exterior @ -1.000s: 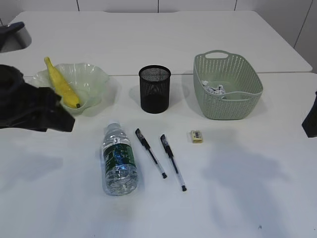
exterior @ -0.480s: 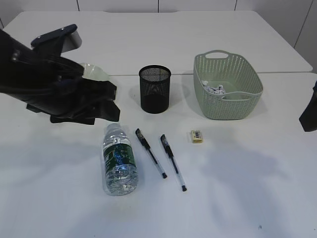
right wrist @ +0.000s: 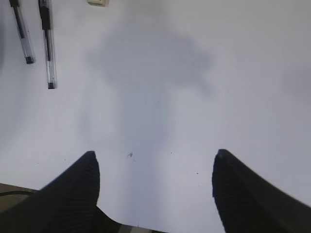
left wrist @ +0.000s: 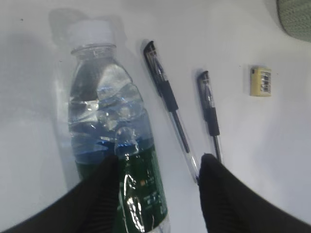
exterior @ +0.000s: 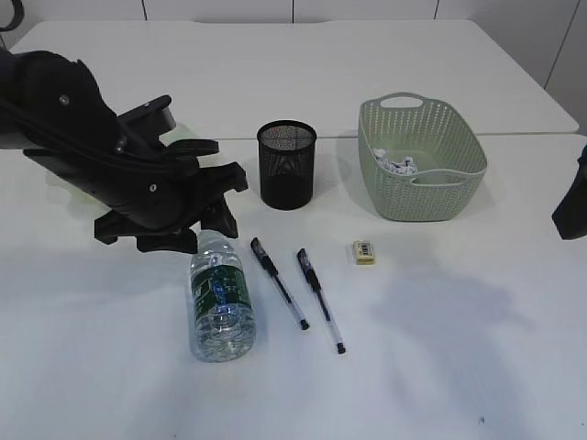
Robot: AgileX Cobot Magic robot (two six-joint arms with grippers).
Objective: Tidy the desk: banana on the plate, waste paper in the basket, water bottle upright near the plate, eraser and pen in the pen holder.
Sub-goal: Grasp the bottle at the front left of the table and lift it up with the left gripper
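The water bottle (exterior: pixel 220 298) lies on its side on the white desk, cap toward the back; in the left wrist view (left wrist: pixel 114 131) it is clear with a green label. My left gripper (exterior: pixel 218 218) hovers above its cap end, open and empty (left wrist: pixel 158 167). The left arm hides the banana and most of the plate (exterior: pixel 188 137). Two black pens (exterior: pixel 278 282) (exterior: pixel 319 299) lie right of the bottle. The eraser (exterior: pixel 364 252) lies further right. The black mesh pen holder (exterior: pixel 287 165) stands behind them. Waste paper (exterior: pixel 399 166) is in the basket (exterior: pixel 449 197). My right gripper (right wrist: pixel 155 158) is open and empty.
The right arm (exterior: pixel 573 206) shows only at the right edge of the exterior view. A second white table (exterior: pixel 293 73) adjoins at the back. The right wrist view shows bare desk and the desk's front edge (right wrist: pixel 146 228).
My left arm has swung right and forward, from in front of the plate to above the bottle's cap end. The right arm has barely moved. No object has shifted.
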